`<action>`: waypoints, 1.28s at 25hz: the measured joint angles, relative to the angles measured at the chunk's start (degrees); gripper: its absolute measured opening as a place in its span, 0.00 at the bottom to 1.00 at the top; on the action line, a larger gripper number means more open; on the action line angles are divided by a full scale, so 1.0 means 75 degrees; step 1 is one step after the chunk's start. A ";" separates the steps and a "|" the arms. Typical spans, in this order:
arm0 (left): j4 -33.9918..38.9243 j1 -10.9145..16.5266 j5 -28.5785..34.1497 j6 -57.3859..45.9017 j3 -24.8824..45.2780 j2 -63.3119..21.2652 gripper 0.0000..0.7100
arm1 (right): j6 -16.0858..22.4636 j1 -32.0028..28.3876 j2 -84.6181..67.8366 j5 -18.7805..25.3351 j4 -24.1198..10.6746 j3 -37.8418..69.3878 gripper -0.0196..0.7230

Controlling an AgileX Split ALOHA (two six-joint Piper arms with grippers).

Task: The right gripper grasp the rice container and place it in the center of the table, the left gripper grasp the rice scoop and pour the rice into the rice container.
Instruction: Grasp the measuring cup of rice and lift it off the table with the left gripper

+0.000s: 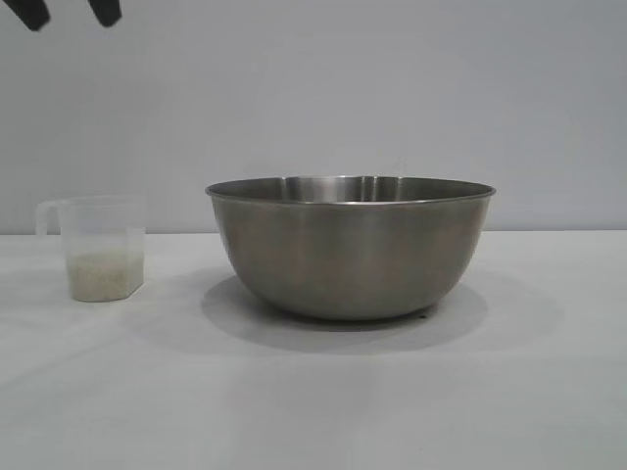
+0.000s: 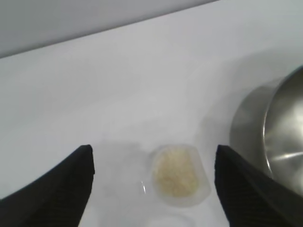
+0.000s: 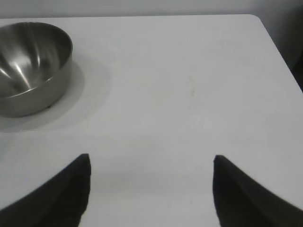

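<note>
The rice container (image 1: 348, 250), a wide steel bowl, stands upright near the middle of the white table (image 1: 313, 401). To its left stands the rice scoop (image 1: 98, 245), a clear plastic cup with the rice (image 1: 103, 276) in its bottom. My left gripper (image 1: 71, 15) hangs high above the scoop, and only its two black tips show in the exterior view. In the left wrist view that gripper (image 2: 154, 150) is open, with the scoop (image 2: 180, 175) and the rice (image 2: 175, 172) far below between its fingers, and the bowl (image 2: 284, 137) beside it. My right gripper (image 3: 151, 158) is open over bare table, away from the bowl (image 3: 33, 66).
A plain grey wall (image 1: 392, 88) rises behind the table. The right wrist view shows the table's rounded corner (image 3: 258, 19) and a dark drop beyond its edge (image 3: 296, 61). Bare tabletop lies right of the bowl.
</note>
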 joint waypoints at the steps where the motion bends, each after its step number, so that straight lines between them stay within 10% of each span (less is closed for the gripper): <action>1: 0.0054 0.0000 0.0241 0.0000 0.0000 -0.0095 0.66 | 0.0000 0.0000 0.0000 0.0000 0.0000 0.0000 0.65; 16: 0.0213 0.0000 0.2105 0.0000 0.1267 -0.1821 0.66 | 0.0000 0.0000 0.0000 0.0000 0.0000 0.0000 0.65; 32: -0.0910 0.0000 -0.2133 -0.0012 0.5719 -0.4900 0.66 | 0.0000 0.0000 0.0000 0.0000 0.0000 0.0000 0.65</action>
